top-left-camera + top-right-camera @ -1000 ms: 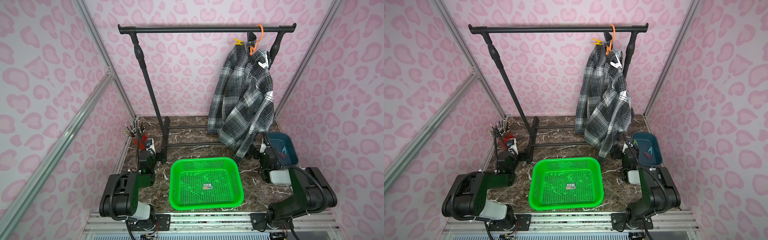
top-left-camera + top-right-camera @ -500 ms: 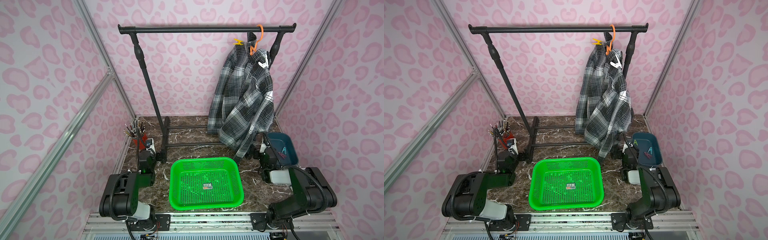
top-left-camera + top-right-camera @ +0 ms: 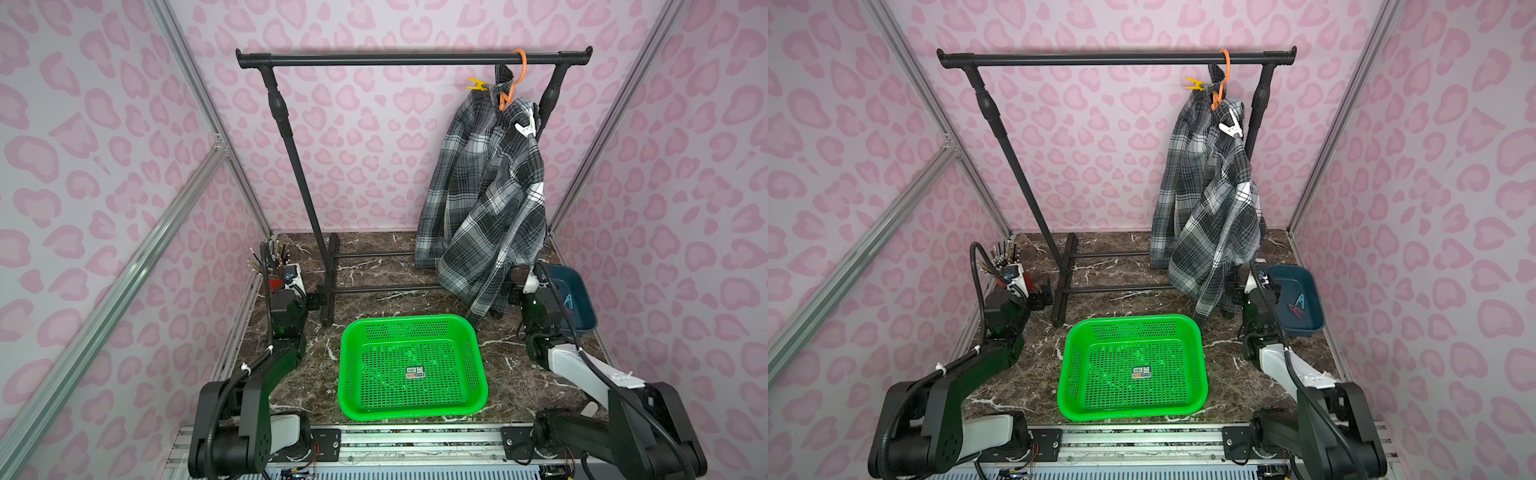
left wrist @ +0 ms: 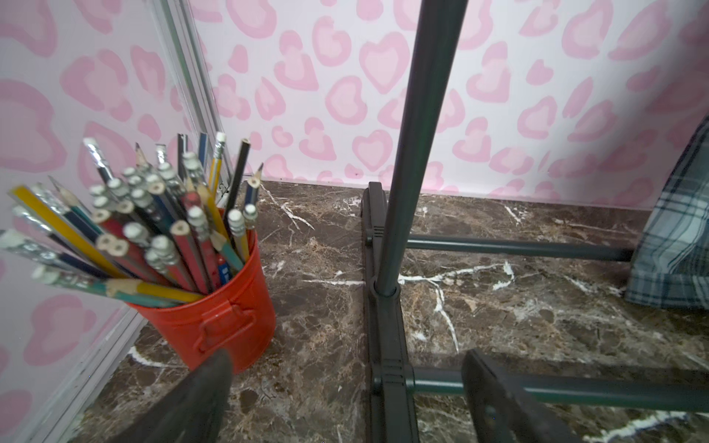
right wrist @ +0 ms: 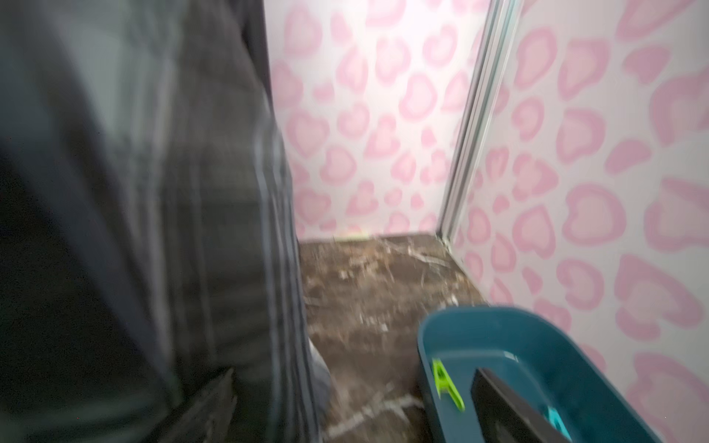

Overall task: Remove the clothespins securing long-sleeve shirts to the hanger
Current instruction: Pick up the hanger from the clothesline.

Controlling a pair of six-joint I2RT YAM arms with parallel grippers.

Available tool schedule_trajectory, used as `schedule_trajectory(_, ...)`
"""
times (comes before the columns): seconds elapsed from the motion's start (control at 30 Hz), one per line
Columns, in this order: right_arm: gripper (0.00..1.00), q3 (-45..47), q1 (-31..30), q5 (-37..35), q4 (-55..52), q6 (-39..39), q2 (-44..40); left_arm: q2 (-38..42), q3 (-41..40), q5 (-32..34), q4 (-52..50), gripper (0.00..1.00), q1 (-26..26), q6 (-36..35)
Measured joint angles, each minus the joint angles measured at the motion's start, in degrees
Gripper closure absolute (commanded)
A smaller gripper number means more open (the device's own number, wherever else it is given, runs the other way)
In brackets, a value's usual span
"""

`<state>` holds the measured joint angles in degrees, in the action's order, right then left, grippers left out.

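One yellow clothespin and one white clothespin pinned one plaid shirt to one orange hanger at the right end of the black rack. Below the rack sat a green basket, a blue bin and a pencil cup. The shirt's hem hung just beside the right gripper. It and the left gripper gaped empty, both higher than a second before.

No lettering is legible. A small sticker, dark code patch above an orange band, sits mid-floor in the green basket at 6 o'clock on the surface. Its print is too small to read.
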<state>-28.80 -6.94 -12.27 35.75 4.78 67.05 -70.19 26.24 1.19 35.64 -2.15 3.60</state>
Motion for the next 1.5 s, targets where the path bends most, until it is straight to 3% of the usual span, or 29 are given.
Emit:
schedule_trajectory(0.1, 0.01, -4.4, 1.4, -1.4, -8.2, 6.3, -4.8, 7.2, 0.4, 0.3, -6.0, 0.04, 0.0, 1.6)
schedule_trajectory(0.2, 0.09, -3.9, 3.1, -0.1, -15.3, 9.1, -9.2, 12.6, 2.5, 0.0, -11.8, 0.04, -0.1, 3.6)
schedule_trajectory(0.33, 0.06, -3.0, 3.2, 1.5, -22.7, 10.6, -17.4, 16.6, 8.5, -2.5, -19.1, 0.04, -0.2, 6.8)
schedule_trajectory(0.47, 0.06, -6.3, 3.7, -3.3, -28.6, 12.2, -26.0, 18.4, 12.2, -7.5, -21.3, 0.04, -0.4, 10.5)
schedule_trajectory(0.6, 0.07, -15.3, 3.5, -5.4, -33.5, 11.9, -26.5, 14.9, 20.4, -15.3, -23.6, 0.03, -0.6, 13.5)
schedule_trajectory(0.77, 0.08, -28.6, 1.3, -2.9, -38.5, 9.1, -20.9, 7.8, 28.5, -25.3, -22.0, 0.01, -0.4, 18.1)
schedule_trajectory(0.93, 0.07, -42.6, -4.3, -0.5, -43.2, 4.2, -14.0, 2.0, 33.7, -31.1, -22.3, 0.06, 0.7, 20.3)
schedule_trajectory(1.2, 0.08, -67.0, -5.5, 4.8, -52.1, 0.6, -5.5, -1.3, 37.4, -37.1, -21.8, 0.06, 4.6, 20.3)
schedule_trajectory(1.33, 0.09, -84.7, -7.7, 9.2, -61.1, -0.8, 4.8, -2.1, 37.9, -38.3, -20.5, 0.05, 4.9, 20.5)
schedule_trajectory(1.5, 0.11, -104.1, -10.5, 8.8, -77.6, -3.0, 19.4, -3.1, 38.7, -39.9, -18.9, 0.05, 5.3, 21.9)
